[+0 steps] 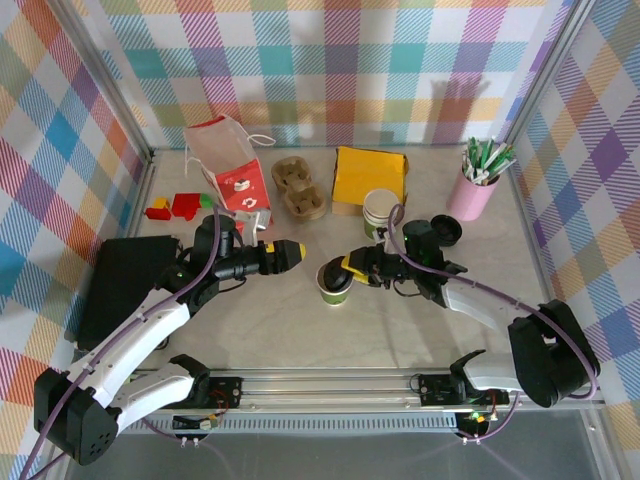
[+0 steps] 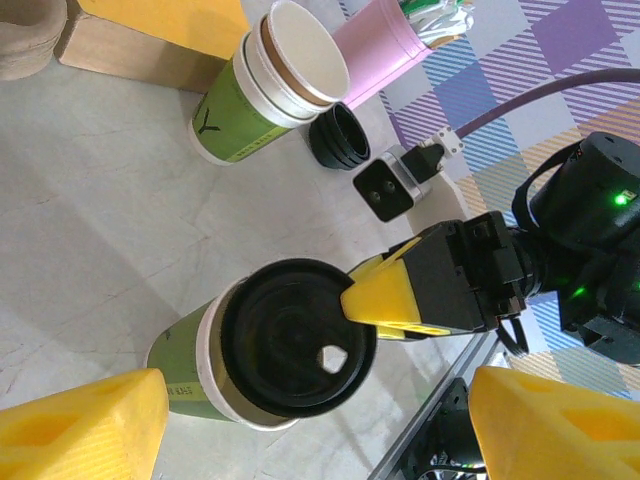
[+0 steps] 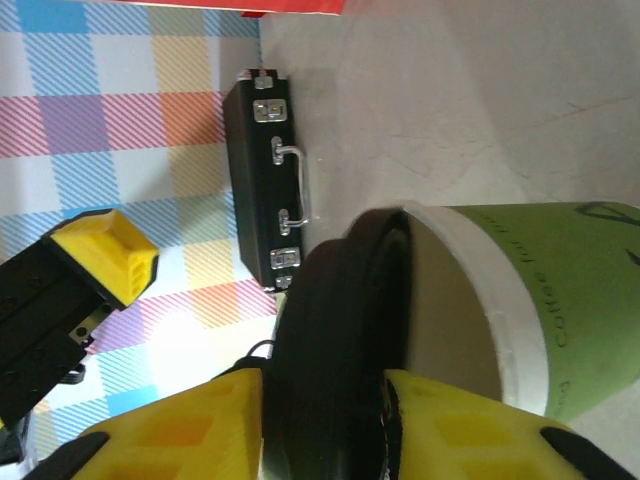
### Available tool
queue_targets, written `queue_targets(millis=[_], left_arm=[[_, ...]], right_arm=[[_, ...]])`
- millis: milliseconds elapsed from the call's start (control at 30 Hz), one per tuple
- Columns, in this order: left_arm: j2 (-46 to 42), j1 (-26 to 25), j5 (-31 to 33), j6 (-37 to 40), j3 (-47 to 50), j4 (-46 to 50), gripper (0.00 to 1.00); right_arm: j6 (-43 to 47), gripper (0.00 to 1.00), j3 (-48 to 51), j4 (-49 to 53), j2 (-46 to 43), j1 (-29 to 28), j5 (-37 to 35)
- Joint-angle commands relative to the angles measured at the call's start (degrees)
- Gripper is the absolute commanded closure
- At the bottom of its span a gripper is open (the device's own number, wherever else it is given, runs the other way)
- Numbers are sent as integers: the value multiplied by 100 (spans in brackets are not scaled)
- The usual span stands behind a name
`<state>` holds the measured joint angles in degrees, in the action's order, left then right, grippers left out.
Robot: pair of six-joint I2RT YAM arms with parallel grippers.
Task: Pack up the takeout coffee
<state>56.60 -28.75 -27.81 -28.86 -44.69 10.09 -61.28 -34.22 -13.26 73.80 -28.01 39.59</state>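
Observation:
The takeout coffee cup (image 1: 335, 290), green with a white rim band, stands mid-table. Its black lid (image 1: 330, 272) lies tilted over the mouth, one edge lifted off the rim. My right gripper (image 1: 346, 268) comes in from the right, its yellow fingers pressed on both faces of the lid's edge. In the right wrist view the lid (image 3: 330, 320) fills the gap between that gripper's (image 3: 325, 420) fingers, beside the cup (image 3: 570, 300). My left gripper (image 1: 300, 250) hovers open just left of the cup. Its wrist view looks down on the lid (image 2: 290, 335) and cup (image 2: 185, 360), gripper (image 2: 320, 440) wide apart.
Behind stand a stack of green-and-white cups (image 1: 380, 212), spare black lids (image 1: 445, 230), a pink cup of sticks (image 1: 473, 190), a yellow box (image 1: 370, 177), a cardboard cup carrier (image 1: 298, 188) and a red-and-white bag (image 1: 228, 165). A black case (image 1: 125, 285) lies at left.

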Motion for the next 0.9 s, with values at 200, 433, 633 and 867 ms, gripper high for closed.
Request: queue_targets(millis=[200,433,633,867], left_arm=[[86,-60,13,75,107,-226,21],[103,-69,57,79,180,-235,21],[140,-104,74,117,178,-221,21],[128,-155,118,131,215,-241,21]], right_arm=[[724,54,-388,1114,-70,33,-272],[1086,49,-671,1642,-19,-40,-472],[1507,44,-1068,2403,89,-276,-883],[1794,37,-1427,3056,290,-529,-1362]])
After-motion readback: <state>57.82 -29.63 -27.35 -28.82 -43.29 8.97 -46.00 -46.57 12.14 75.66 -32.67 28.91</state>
